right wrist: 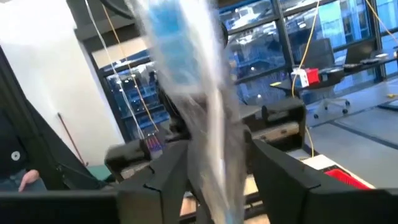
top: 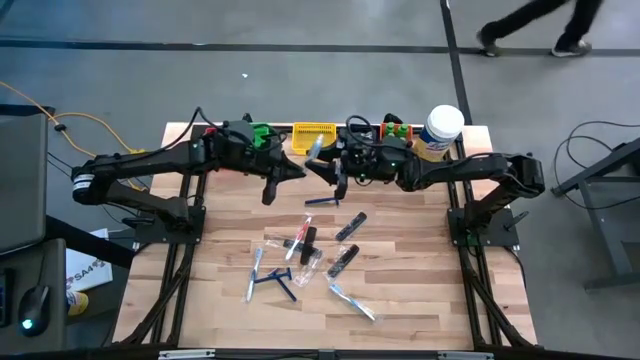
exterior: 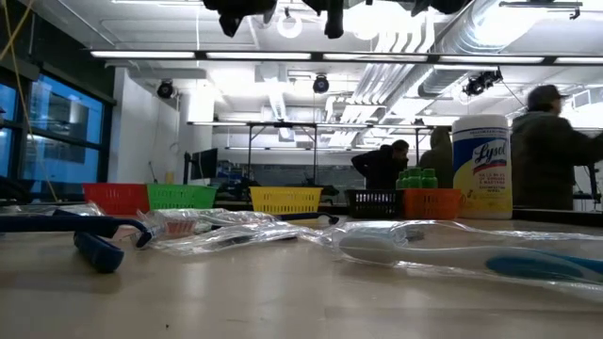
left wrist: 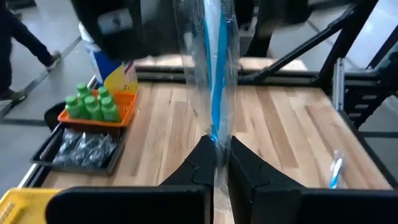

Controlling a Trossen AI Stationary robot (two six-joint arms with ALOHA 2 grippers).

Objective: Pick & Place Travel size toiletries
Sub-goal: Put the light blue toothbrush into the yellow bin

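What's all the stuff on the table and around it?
bins: five; red, green, yellow, black, orange; table's back edge
bottles: several; green; in the orange bin
jar: one; white, yellow label; beside the orange bin
tubes: about three; black; mid-table
razors: a couple; blue; mid-table
toothbrushes: about four; one clear-wrapped, held up; the others mid-table
people: several; dark; behind
left gripper: shut on toothbrush
right gripper: at the same toothbrush

Camera layout: four views, one table.
High view: overhead, straight down, whole wooden table (top: 400, 290) and both arms. Low view: tabletop height, level toward the room at 12 o'clock, wrapped toothbrush (exterior: 471, 252) very near. Wrist views: close past their own fingers. High and low share the yellow bin (top: 313, 135) and the white jar (exterior: 481, 168).
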